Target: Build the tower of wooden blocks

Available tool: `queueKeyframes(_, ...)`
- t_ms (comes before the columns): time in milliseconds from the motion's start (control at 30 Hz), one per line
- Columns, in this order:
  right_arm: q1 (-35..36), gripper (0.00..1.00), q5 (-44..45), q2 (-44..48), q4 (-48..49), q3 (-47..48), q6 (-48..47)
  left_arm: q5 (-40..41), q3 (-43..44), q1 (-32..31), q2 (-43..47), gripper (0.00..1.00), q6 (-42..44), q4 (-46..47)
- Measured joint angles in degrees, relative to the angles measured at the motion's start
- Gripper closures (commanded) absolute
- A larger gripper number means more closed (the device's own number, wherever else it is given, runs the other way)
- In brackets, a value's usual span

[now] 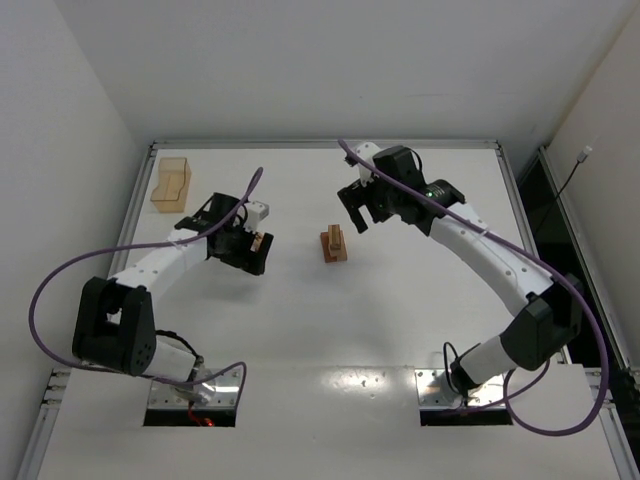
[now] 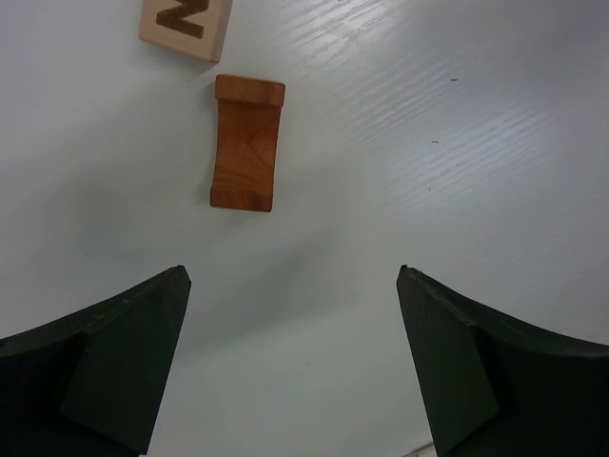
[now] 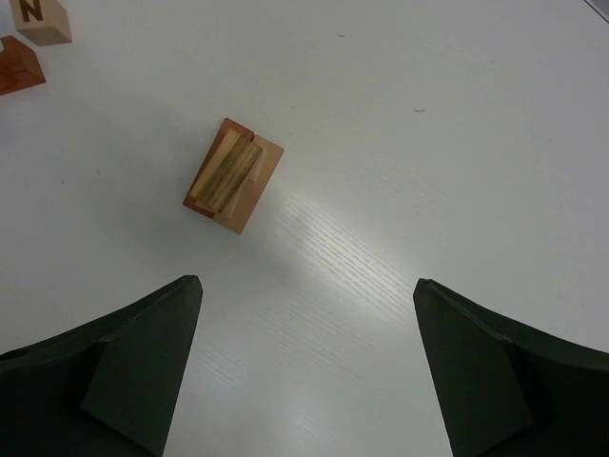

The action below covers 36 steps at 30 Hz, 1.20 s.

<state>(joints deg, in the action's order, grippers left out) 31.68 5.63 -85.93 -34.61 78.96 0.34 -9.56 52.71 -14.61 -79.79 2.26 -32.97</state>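
A small stack of wood blocks [image 1: 334,244] stands mid-table: a reddish-brown piece and a tan piece side by side at the bottom and a short bar on top. It also shows in the right wrist view [image 3: 233,176]. A reddish-brown arch piece [image 2: 247,143] lies flat next to a tan cube with a printed mark [image 2: 186,24]. In the top view both sit beside my left gripper [image 1: 250,256], partly hidden by it. My left gripper [image 2: 293,274] is open and empty, above the table just short of the arch. My right gripper [image 1: 358,220] [image 3: 308,283] is open and empty, just right of the stack.
A translucent amber box [image 1: 171,183] stands at the table's far left corner. The cube [image 3: 43,21] and the arch [image 3: 17,65] show at the top left of the right wrist view. The white table [image 1: 420,300] has raised rails along its edges.
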Motion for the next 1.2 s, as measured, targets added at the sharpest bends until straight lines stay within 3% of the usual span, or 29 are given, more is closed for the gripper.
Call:
queueKeyframes(200, 0.0, 0.09, 0.4, -0.7, 0.2, 0.0, -0.2, 0.2, 2.4, 0.0, -5.1, 0.20, -0.1, 0.0)
queueKeyframes(533, -0.8, 0.09, 0.4, -2.9, 0.3, 0.0, -0.3, 4.2, 2.7, 0.0, -7.4, 0.24, -0.3, 2.0)
queueKeyframes(1200, -2.8, 0.09, -0.3, -3.9, 0.4, 0.0, -0.2, 6.5, -0.4, 0.0, -7.6, 0.38, 1.0, 7.0)
